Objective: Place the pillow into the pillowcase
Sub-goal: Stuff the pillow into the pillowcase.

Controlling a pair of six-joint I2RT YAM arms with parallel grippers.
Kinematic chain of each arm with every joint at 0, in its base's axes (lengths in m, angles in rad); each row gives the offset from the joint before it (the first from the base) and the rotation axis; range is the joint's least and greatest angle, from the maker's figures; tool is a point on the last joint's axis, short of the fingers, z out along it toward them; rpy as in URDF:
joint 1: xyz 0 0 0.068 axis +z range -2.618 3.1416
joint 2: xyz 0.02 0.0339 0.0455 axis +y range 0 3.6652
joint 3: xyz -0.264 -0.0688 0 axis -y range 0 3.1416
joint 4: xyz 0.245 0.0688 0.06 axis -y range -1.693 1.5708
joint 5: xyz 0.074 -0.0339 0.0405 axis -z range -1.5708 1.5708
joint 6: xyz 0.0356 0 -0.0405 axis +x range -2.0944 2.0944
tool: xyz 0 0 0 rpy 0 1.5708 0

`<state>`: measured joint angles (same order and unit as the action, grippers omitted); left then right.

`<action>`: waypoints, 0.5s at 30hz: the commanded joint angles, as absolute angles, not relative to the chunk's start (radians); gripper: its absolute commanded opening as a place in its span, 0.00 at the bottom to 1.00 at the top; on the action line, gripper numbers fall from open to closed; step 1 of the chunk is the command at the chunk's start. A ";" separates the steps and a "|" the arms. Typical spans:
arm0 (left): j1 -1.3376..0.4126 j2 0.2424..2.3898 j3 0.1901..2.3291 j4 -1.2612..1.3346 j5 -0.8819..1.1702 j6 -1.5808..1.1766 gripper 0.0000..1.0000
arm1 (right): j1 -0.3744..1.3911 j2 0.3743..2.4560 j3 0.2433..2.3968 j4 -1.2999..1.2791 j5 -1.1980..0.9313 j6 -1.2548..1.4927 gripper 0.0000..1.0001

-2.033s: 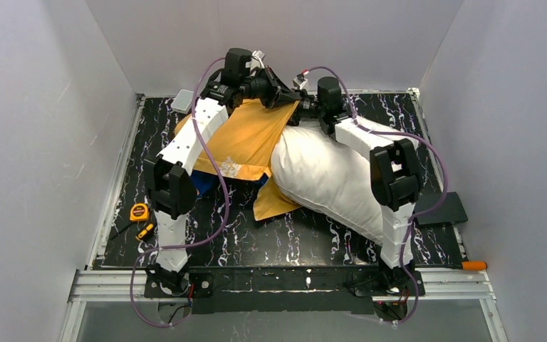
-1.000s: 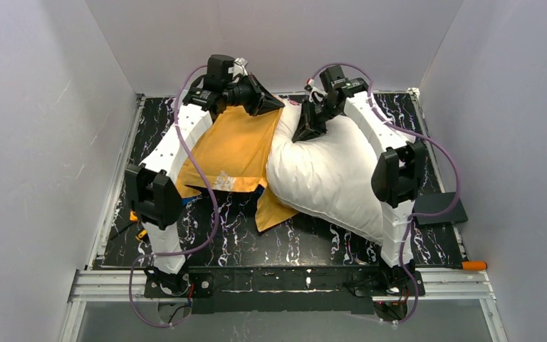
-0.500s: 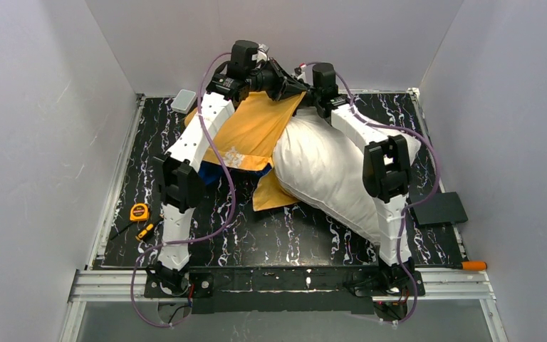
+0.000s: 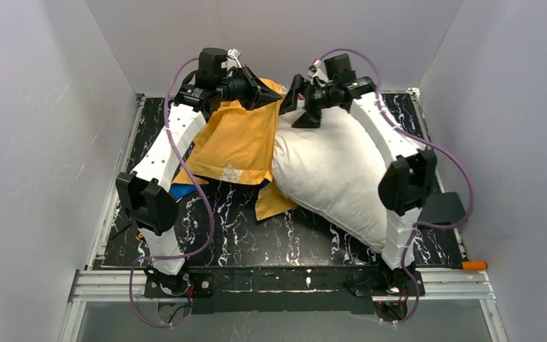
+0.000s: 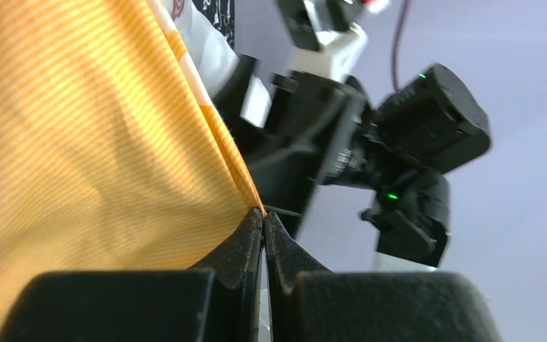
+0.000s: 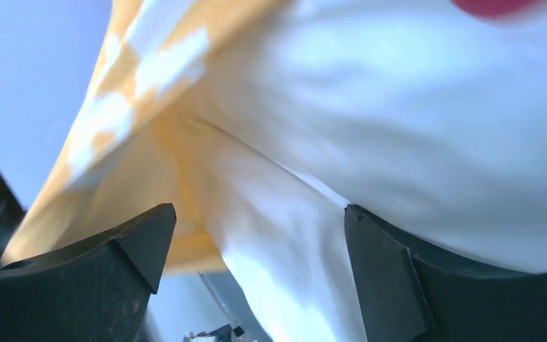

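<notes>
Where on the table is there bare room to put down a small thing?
The widest bare patch of the table is the near strip, between the arm bases and the pillow and pillowcase. A smaller one is the far right corner. The far middle is crowded: left tool and right tool meet there.

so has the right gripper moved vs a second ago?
Yes. The right gripper has shifted up the pillow toward the far edge of the table and slightly left toward the pillowcase. Its jaws are now open.
</notes>
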<state>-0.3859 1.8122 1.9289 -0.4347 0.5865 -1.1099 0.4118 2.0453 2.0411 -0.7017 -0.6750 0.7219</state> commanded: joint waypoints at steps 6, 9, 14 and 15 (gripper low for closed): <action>-0.397 1.736 1.936 -0.341 0.724 -1.108 0.00 | 0.331 1.952 2.267 -1.356 -0.368 0.332 0.98; -0.397 1.750 1.940 -0.330 0.725 -1.113 0.00 | 0.336 1.922 2.238 -1.419 -0.318 0.261 0.98; -0.396 1.786 1.966 -0.326 0.754 -1.123 0.00 | 0.396 1.889 2.025 -1.389 -0.373 0.199 0.98; -0.396 1.790 1.967 -0.324 0.755 -1.128 0.00 | 0.410 1.899 1.986 -1.357 -0.405 0.206 0.98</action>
<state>-0.3885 1.8130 1.9064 -0.4259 0.6422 -1.1011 0.3504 1.8954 2.1075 -1.3010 -0.3687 0.2794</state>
